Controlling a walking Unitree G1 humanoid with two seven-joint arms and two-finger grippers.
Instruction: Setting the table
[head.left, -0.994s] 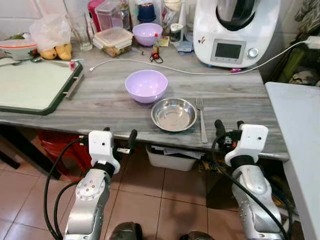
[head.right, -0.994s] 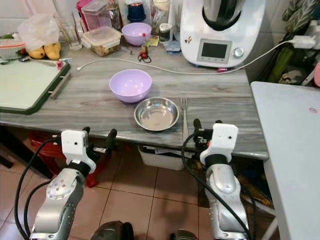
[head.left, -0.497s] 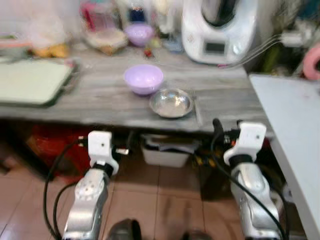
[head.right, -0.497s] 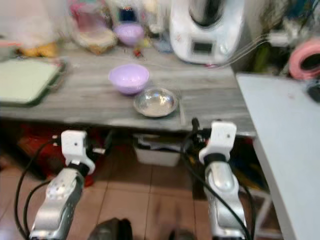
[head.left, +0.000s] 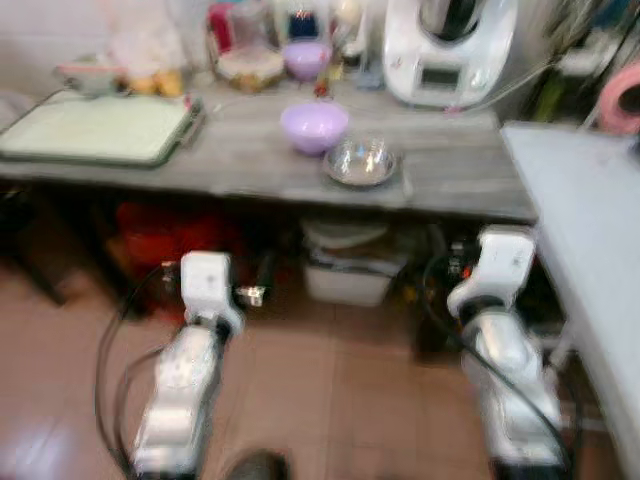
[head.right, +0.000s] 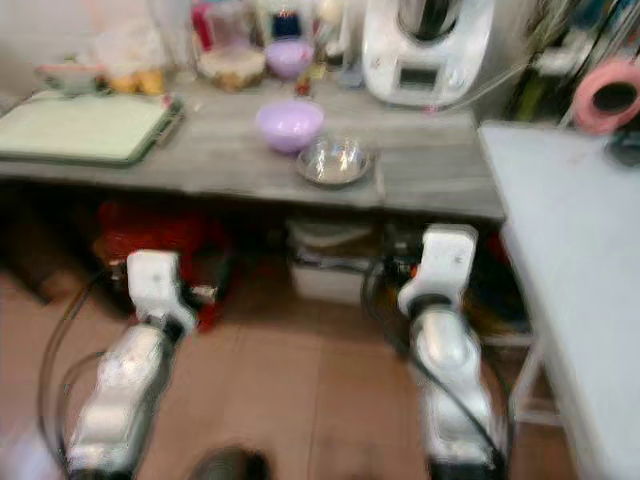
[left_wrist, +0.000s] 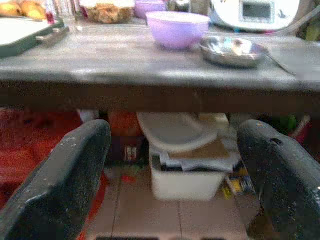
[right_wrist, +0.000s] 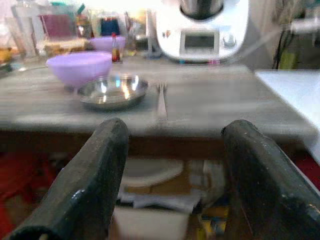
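The grey wood-grain table (head.left: 250, 160) runs across the room ahead of the robot, and both arms hang low in front of it, a little above the tabletop's height and over the tiled floor (head.left: 340, 400). On the table a purple bowl (head.left: 314, 126) stands just beside a shallow steel dish (head.left: 360, 163), the bowl a little farther back and toward the robot's left, and a fork (right_wrist: 161, 97) lies along the dish's right side. The left end effector (left_wrist: 172, 175) has its two black fingers spread wide apart with nothing between them; seen from its wrist, the bowl and dish sit well ahead. The right end effector (right_wrist: 172, 170) is likewise spread and empty, and the dish and fork lie on the tabletop beyond its fingers. A white kitchen machine (head.left: 447, 50) stands at the back of the table, a green-rimmed tray (head.left: 100, 128) toward its left end, and a white storage box (left_wrist: 187, 175) sits on the floor beneath.
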